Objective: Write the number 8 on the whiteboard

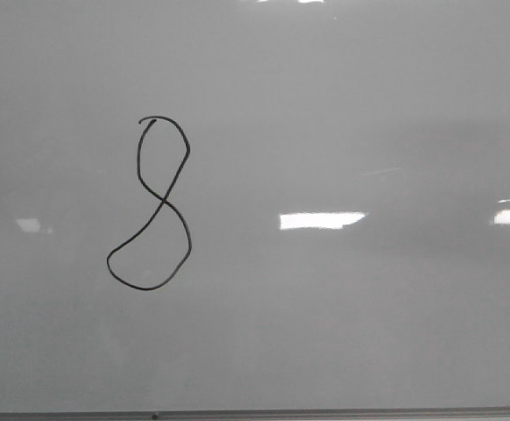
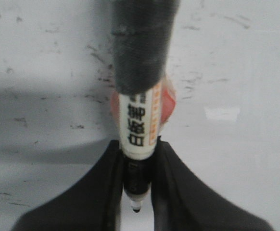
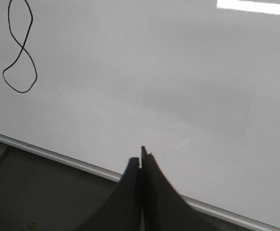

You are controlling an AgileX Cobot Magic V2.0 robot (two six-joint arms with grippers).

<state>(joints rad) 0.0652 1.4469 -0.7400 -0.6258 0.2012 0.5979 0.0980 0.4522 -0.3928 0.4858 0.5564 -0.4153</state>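
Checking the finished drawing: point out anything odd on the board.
The number 8 is complete but lopsided: it leans, its lower loop bulges wider, and a small hook overshoots at the top. The whiteboard otherwise shows only light reflections.

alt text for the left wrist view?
The left gripper is shut on a marker with a white printed label and dark taped upper body, its tip showing between the black fingers. Behind is a scuffed pale surface; the view is blurry.

The number 8 (image 3: 19, 48) is running off the right wrist view's edge, losing its top. The marker (image 2: 139, 122) is showing blurred, its label print unreadable and its upper barrel cut off. The whiteboard (image 1: 369, 333) is spilling past every side of the front view except its lower edge.
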